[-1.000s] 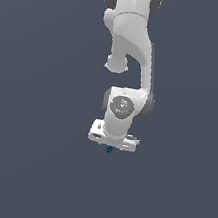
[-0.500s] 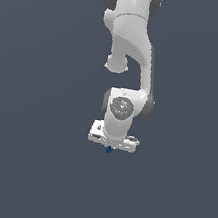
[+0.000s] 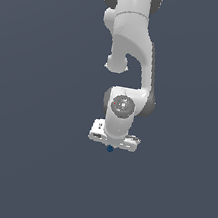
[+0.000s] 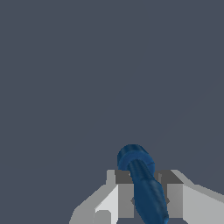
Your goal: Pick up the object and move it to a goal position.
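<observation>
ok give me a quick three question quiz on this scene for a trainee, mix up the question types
1. True or false: the gripper has its fingers closed against the blue object.
2. Multiple choice: in the exterior view, where does the blue object show? A) lying far off at the exterior view's left B) just below the white gripper C) above the arm's elbow.
3. Fill in: the only coloured thing in view is dark ____.

Key: 1 true; 2 B; 3 blue.
</observation>
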